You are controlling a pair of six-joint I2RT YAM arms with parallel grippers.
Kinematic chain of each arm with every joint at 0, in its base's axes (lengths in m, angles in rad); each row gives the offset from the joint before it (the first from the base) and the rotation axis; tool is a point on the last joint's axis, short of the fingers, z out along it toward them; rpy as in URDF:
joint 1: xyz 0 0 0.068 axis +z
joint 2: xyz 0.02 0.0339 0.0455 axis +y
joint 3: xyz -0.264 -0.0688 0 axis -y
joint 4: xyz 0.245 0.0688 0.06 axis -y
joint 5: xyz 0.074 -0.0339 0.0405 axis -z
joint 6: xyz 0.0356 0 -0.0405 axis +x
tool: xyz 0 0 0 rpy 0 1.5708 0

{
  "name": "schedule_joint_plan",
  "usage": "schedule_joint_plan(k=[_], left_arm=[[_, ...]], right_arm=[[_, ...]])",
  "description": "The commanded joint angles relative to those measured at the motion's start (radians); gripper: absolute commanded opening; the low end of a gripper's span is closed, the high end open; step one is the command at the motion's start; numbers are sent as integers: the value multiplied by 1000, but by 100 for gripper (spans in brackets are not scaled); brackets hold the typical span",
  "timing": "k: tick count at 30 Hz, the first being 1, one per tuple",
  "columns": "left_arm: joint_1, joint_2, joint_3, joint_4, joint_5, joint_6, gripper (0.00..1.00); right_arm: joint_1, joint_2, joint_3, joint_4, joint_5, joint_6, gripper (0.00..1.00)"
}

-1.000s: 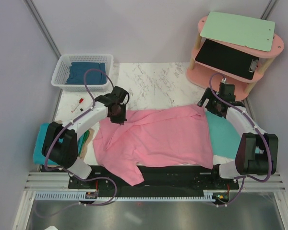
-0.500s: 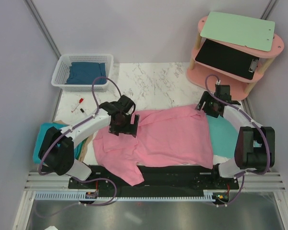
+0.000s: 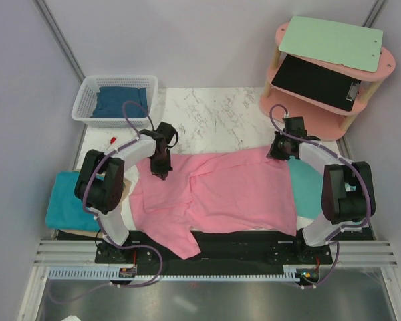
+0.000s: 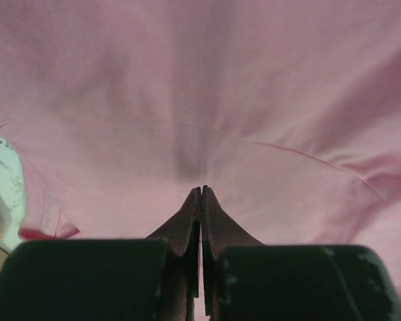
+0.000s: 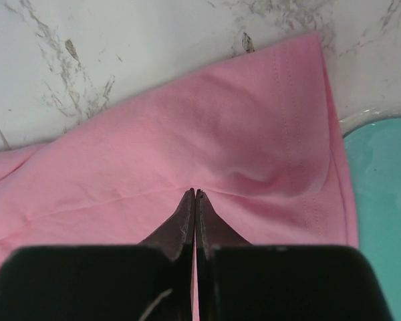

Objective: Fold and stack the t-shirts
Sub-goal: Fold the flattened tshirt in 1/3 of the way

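A pink t-shirt lies spread across the middle of the marble table. My left gripper is over its far left part. Its jaws are shut on pink cloth, which lies smooth around the tips. My right gripper is at the far right corner, shut on a fold of the pink t-shirt. A teal t-shirt lies partly under the pink one on the right. A dark blue t-shirt lies in the basket.
The white basket stands at the far left. A pink shelf with a green board and a black clipboard stands at the far right. A red marker lies near the left arm. More teal cloth hangs at the table's left edge.
The left gripper opened over the shirt, drew back over its far left part and shut. The right gripper slid left to the shirt's corner and shut on it.
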Motion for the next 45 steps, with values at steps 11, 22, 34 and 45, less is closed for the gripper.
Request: schedule_joint_plan(k=[11, 22, 34, 45], left_arm=[[45, 229, 189, -2, -108, -11, 2], [147, 505, 607, -119, -200, 30, 2], [140, 539, 900, -164, -246, 83, 6], [-9, -99, 174, -24, -153, -41, 84]], right_arm=[[75, 246, 110, 11, 89, -14, 0], [80, 473, 374, -3, 139, 2, 0], [95, 429, 453, 51, 167, -7, 0], [109, -205, -29, 26, 101, 50, 68]])
